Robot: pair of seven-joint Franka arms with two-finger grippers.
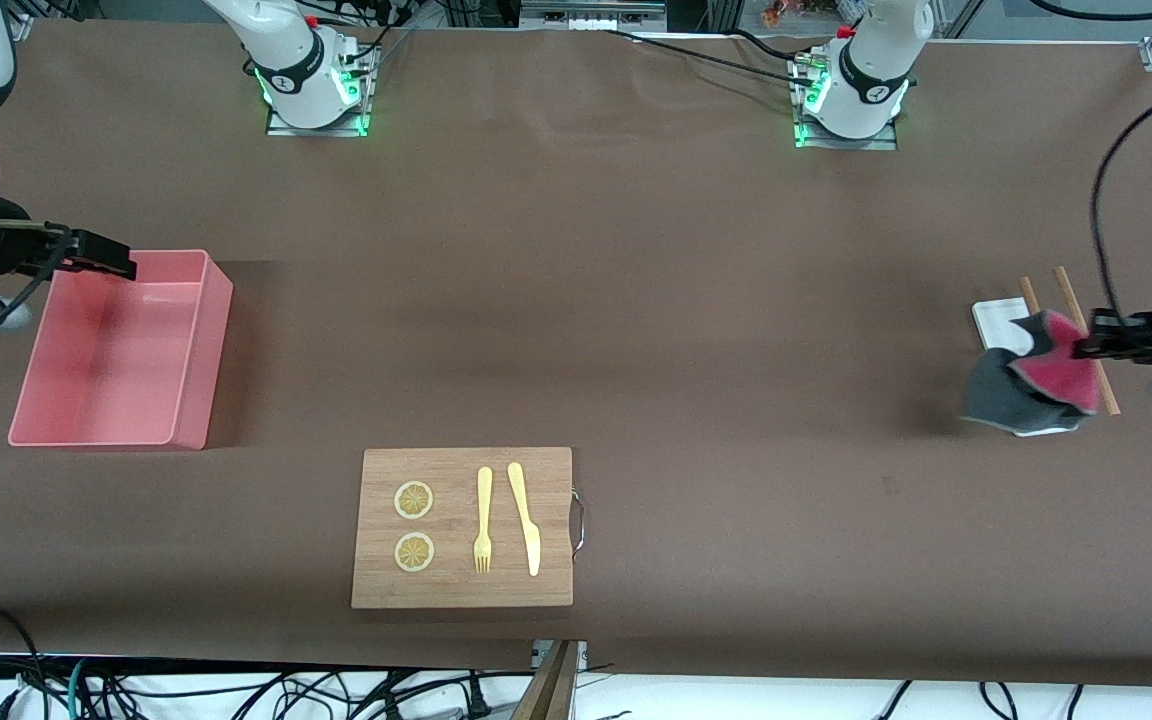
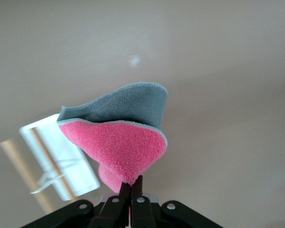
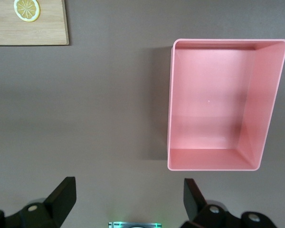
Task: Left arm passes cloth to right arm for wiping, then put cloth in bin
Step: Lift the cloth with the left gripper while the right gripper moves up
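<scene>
The cloth, pink-red on one face and dark grey on the other, hangs from my left gripper over the white tray at the left arm's end of the table. In the left wrist view the left gripper is shut on the cloth's pink corner. My right gripper hovers over the edge of the pink bin at the right arm's end. In the right wrist view the right gripper is open and empty, with the bin empty below it.
A flat white tray and two wooden sticks lie under the cloth; the tray also shows in the left wrist view. A wooden board with two lemon slices, a fork and a knife lies near the front camera.
</scene>
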